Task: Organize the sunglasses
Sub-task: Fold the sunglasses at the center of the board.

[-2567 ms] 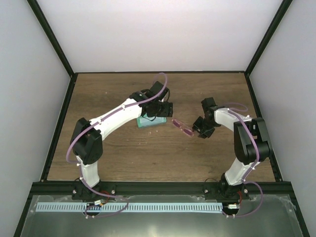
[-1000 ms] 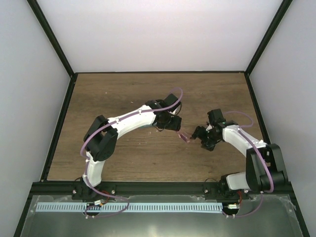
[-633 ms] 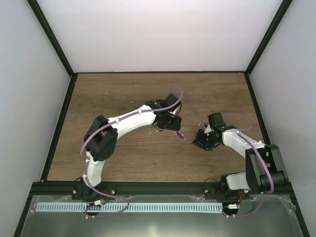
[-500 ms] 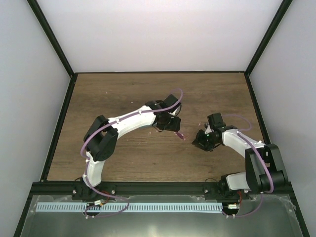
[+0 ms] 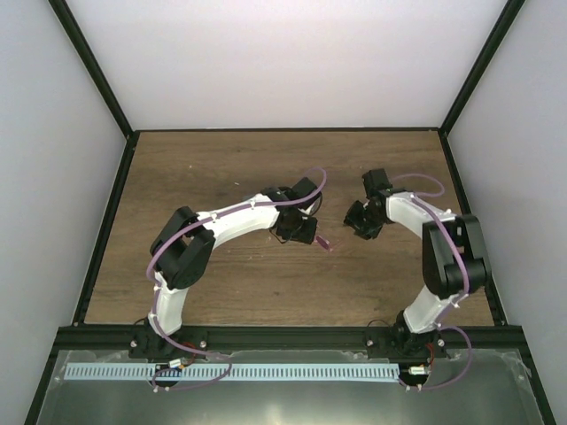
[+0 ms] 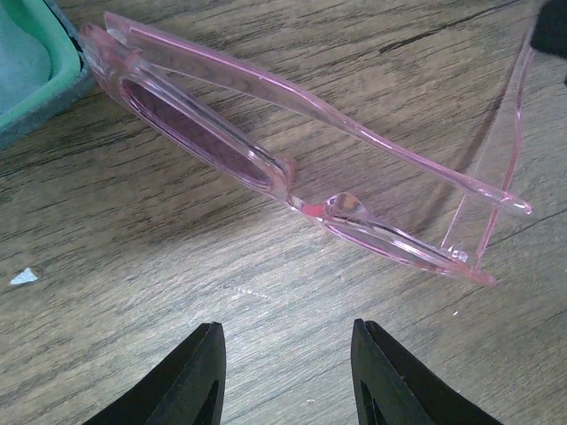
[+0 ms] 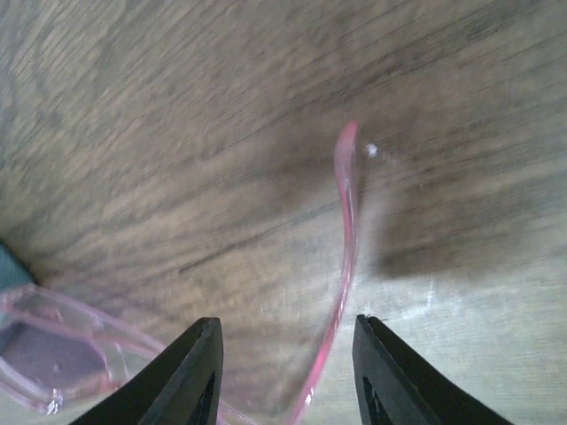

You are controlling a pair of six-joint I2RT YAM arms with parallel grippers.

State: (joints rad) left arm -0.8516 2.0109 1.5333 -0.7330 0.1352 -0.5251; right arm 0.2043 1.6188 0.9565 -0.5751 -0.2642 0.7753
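Well, we find the sunglasses (image 5: 325, 242) lying on the wooden table (image 5: 195, 168), roughly midway across it and between the ends of the two arms. The left wrist view shows them up close. They have a thin, see-through pink frame with tinted lenses and rest on the wood. One slim arm is folded along behind the lenses and the other is swung out at the right-hand end. A corner of a teal case (image 6: 27, 62) shows at the upper left of that view, and the left end of the frame lies just beside it (whether the two touch we cannot tell). A small white fleck (image 6: 24, 276) sits on the wood nearby.

The left pincer (image 6: 285, 336) hangs just short of the sunglasses with its two black fingers apart. Bare wood shows in the gap, and it has hold of nothing.

The right pincer (image 7: 287, 323) is parted too. In its own view the swung-out arm of the sunglasses curves down and runs into the gap between the fingers, nearer the right-hand one. We see neither finger pressing on it, so nothing is gripped. From above, this pincer sits just right of the sunglasses and a little farther back on the table.
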